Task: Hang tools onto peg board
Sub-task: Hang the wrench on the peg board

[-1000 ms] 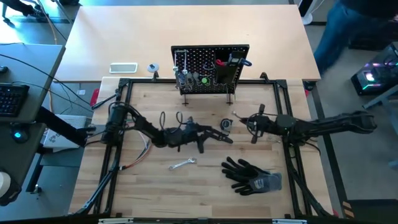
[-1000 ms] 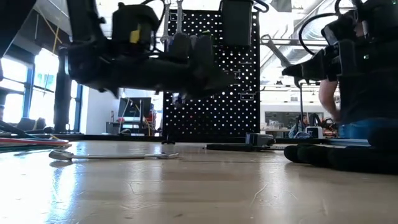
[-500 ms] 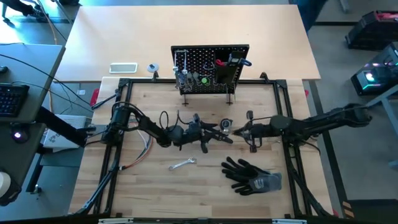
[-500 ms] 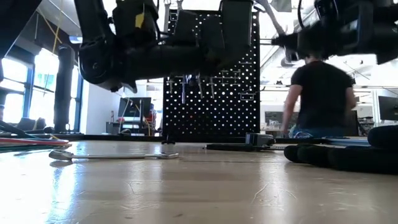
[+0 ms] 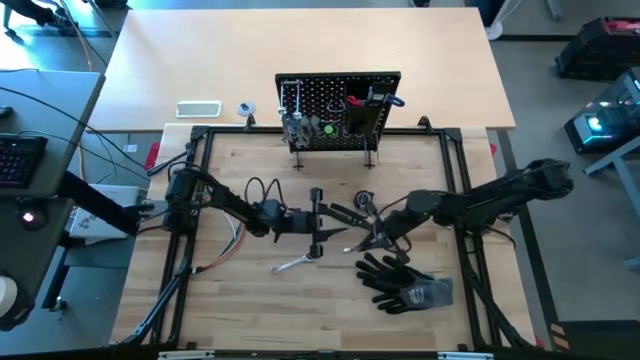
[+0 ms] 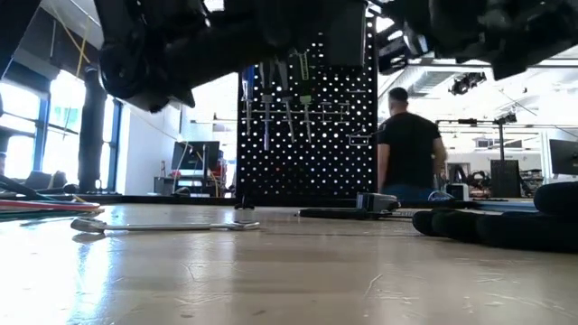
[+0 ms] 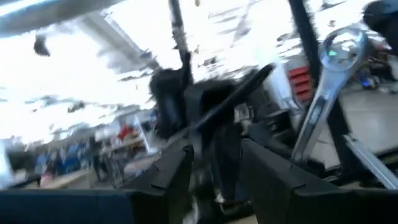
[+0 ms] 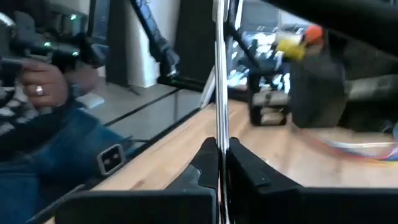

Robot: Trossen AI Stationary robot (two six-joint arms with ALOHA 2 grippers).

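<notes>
My left gripper (image 5: 318, 216) is over the table's middle, part open with nothing in it. My right gripper (image 5: 377, 236) comes in from the right, close to my left gripper, shut on a silver wrench (image 7: 328, 81). The wrench's ring end (image 7: 342, 48) is up. The peg board (image 5: 340, 105) stands upright at the far edge with several tools hanging on it. Another silver wrench (image 5: 295, 264) lies flat on the table, nearer than both grippers. My left gripper has nothing between its two fingers (image 7: 177, 171). It is lifted clear of the table. My right gripper pinches the silver wrench's shaft (image 8: 219, 127) between its two shut fingers (image 8: 205, 165), on the flat faces. The fingers lie across the shaft. The wrench stands roughly upright, reaching well above the fingers, clear of the table.
Black gloves (image 5: 402, 282) lie near the right, just in front of my right gripper. A bundle of coloured wires (image 5: 228, 245) lies at the left. A black frame (image 5: 200, 140) rims the work area. A person (image 6: 411, 153) stands in the room beyond the peg board.
My right gripper has swung from the right toward the table's middle and near edge with the wrench, ending close to my left gripper. My left gripper has risen and rolled, with nothing in it.
</notes>
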